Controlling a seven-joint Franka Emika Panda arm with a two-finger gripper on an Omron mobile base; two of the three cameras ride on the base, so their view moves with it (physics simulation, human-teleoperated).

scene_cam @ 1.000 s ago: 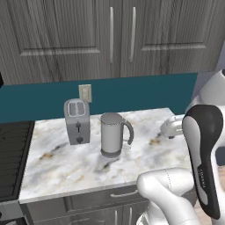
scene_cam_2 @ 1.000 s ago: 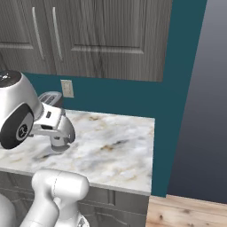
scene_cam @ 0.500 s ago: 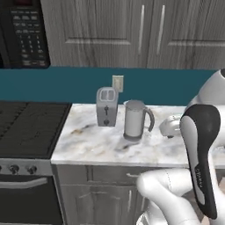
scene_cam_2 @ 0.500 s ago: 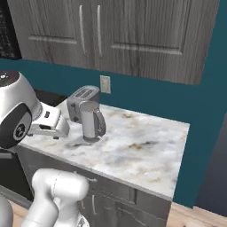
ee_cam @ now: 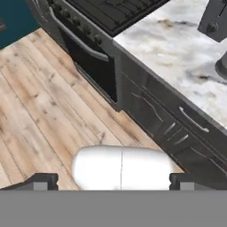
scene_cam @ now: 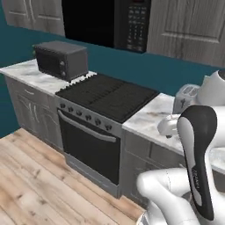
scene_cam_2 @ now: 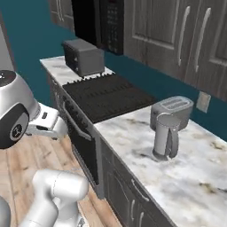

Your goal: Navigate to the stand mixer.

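The stand mixer is out of view. My gripper [ee_cam: 114, 181] is open, its two dark fingertips [ee_cam: 44, 181] wide apart with nothing between them. It hangs over the wooden floor [ee_cam: 40, 102] in front of the oven door [ee_cam: 91, 62]. In the right base view the hand [scene_cam_2: 44, 126] sits low at the left, level with the stove front. In the left base view the hand [scene_cam: 169, 125] is in front of the marble counter [scene_cam: 149, 116].
A black stove [scene_cam_2: 106, 95] sits between two marble counters. A dark toaster oven [scene_cam_2: 84, 57] stands on the far counter, a black microwave [scene_cam_2: 99, 22] hangs above. A silver toaster [scene_cam_2: 173, 108] and silver kettle [scene_cam_2: 166, 135] stand on the near counter [scene_cam_2: 177, 177].
The whole picture has shifted: the base has turned to the left. The stove, microwave and toaster oven have come into view; toaster and kettle now sit to the right.
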